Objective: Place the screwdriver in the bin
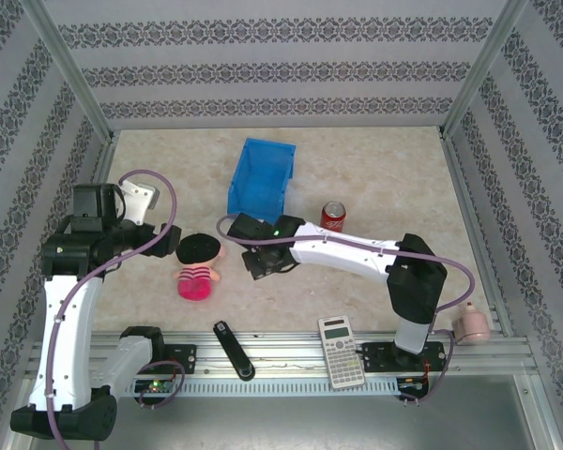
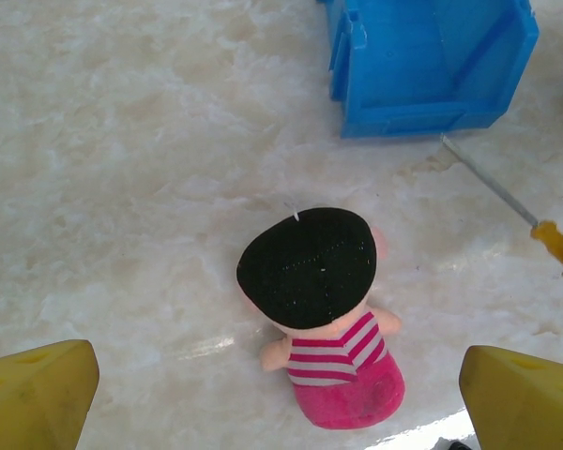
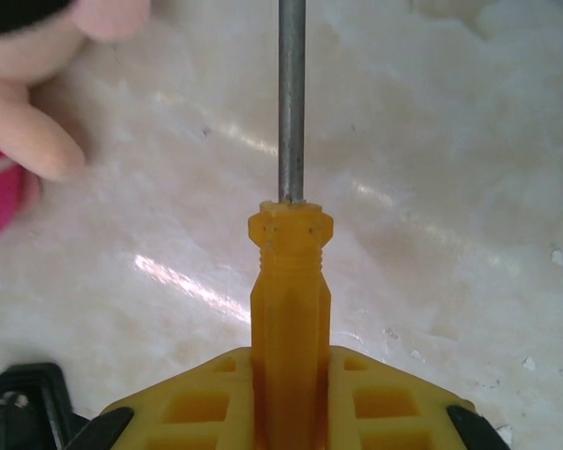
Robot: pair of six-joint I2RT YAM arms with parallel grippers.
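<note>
The screwdriver has an orange-yellow handle and a thin silver shaft, and my right gripper is shut on the handle. Its shaft points away from the wrist, just above the table. In the left wrist view the screwdriver points its tip towards the near wall of the blue bin. The bin stands at the back centre, with my right gripper just in front of it. My left gripper is open above a doll, and its yellow fingers stand far apart.
A plush doll with black hair and a pink striped body lies left of the right gripper. A red soda can stands right of the bin. A calculator, a black elongated tool and a pink object lie near the front edge.
</note>
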